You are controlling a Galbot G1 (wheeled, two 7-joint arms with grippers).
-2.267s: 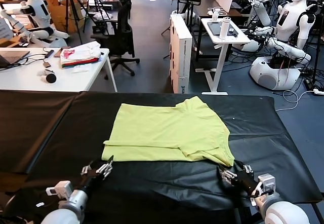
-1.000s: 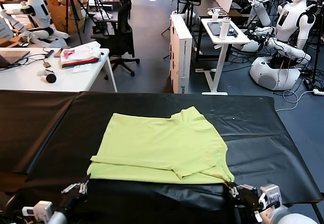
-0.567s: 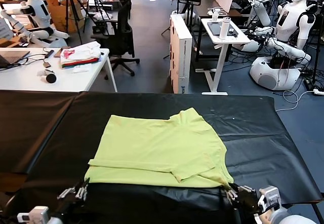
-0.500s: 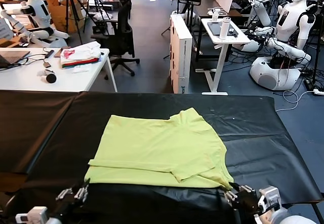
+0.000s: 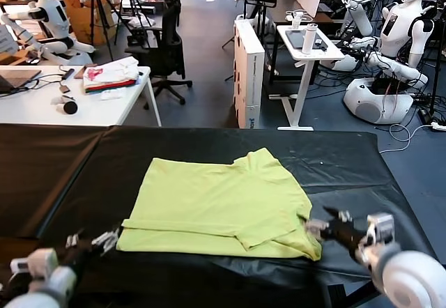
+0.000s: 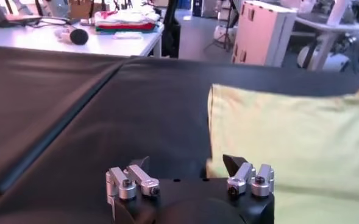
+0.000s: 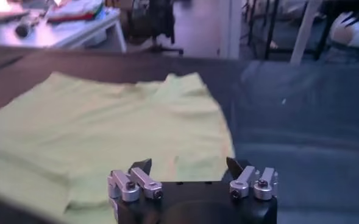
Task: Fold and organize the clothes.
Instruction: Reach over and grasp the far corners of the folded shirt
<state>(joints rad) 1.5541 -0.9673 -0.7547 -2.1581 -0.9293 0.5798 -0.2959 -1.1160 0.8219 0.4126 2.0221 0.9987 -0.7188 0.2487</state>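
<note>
The clothes, one lime yellow-green T-shirt, lie flat on the black table cover with the bottom part folded over along the near edge. My left gripper hovers open just off the shirt's near left corner and holds nothing. In the left wrist view the shirt lies beyond and to one side of the open left gripper. My right gripper is open beside the shirt's near right corner, also empty. Seen from the right wrist, the shirt spreads out ahead of the right gripper.
A white desk at the back left carries a white-pink-red pile. Behind the table stand a black office chair, a white cabinet and other robots. The table's near edge is close under both arms.
Both grippers have opened and let go of the shirt's near edge. The left one moved out to the left, the right one rose beside the right corner. The shirt lies still.
</note>
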